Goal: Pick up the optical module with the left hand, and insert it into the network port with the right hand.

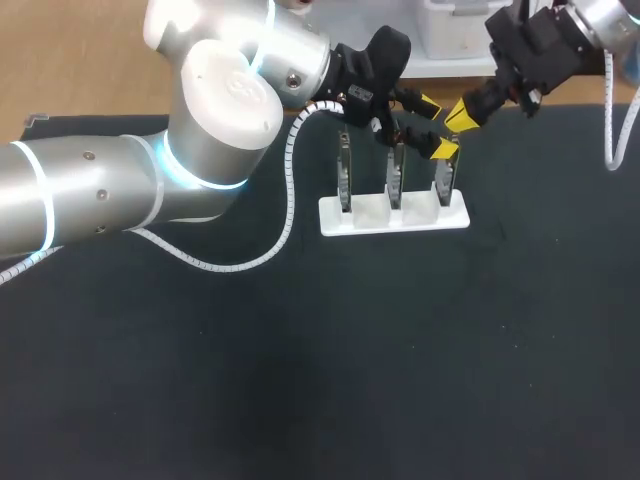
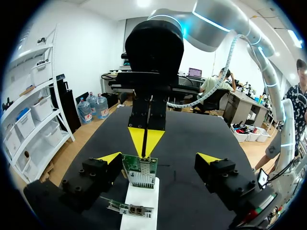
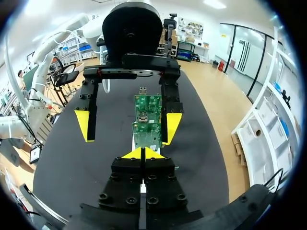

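Three green circuit boards with metal network ports stand upright in a white holder (image 1: 393,214). My left gripper (image 1: 437,128) hangs open over the rightmost board (image 1: 443,183). In the left wrist view that board (image 2: 140,171) stands between the open fingers (image 2: 109,160), closer to one of them and gripped by neither. My right gripper (image 1: 460,115) is shut just beyond it, its yellow tips pressed together (image 3: 142,153) and facing the board (image 3: 147,134) edge-on. No separate optical module shows in any view.
The black table (image 1: 320,380) spreads out in front of the holder. A white spiral cable (image 1: 285,215) from my left arm loops onto the table beside the holder's left end. A white bin (image 1: 455,25) sits at the far edge.
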Robot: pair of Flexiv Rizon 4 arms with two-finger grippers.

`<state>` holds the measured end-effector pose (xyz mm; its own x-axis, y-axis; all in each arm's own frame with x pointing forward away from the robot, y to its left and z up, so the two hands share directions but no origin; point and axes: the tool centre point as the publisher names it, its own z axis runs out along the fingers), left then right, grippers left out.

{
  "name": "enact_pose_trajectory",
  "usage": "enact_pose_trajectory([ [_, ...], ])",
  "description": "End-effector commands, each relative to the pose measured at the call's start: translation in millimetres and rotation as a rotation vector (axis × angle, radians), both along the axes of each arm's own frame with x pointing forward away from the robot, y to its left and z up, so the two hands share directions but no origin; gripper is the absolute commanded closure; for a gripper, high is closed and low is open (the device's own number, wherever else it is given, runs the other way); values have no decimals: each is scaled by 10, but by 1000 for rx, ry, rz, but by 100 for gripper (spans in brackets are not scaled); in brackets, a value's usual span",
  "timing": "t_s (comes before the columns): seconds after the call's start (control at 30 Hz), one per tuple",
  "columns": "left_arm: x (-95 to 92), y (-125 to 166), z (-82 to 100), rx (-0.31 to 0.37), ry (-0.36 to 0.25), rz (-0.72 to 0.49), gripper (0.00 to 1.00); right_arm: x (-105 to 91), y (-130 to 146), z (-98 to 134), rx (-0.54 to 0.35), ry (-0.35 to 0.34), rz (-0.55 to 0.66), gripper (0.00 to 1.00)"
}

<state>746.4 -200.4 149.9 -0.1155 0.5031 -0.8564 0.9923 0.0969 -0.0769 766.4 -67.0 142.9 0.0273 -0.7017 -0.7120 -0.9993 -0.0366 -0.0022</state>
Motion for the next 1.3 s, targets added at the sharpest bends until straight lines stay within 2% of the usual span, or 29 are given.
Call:
enact_pose_trajectory([
  [0.03, 8, -5, 3, 3, 1, -1, 0, 8, -15, 53, 18, -16, -1, 100],
  [0.37, 8, -5, 3, 3, 1, -1, 0, 39, -151, 295, 46, -68, -31, 100],
  [0.63, 9, -9, 14, 10, -5, -4, 0, 31, -315, 289, 29, -74, -70, 100],
  [0.97, -7, 110, 153, 29, -38, 37, 0, 44, -442, 428, 47, -103, -103, 100],
  [1.13, -79, 257, 308, 69, -82, 95, 0, 12, -555, 563, 42, -136, -74, 100],
  [1.3, -180, 449, 452, 106, -124, 173, 0, 60, -682, 686, 49, -155, -94, 100],
])
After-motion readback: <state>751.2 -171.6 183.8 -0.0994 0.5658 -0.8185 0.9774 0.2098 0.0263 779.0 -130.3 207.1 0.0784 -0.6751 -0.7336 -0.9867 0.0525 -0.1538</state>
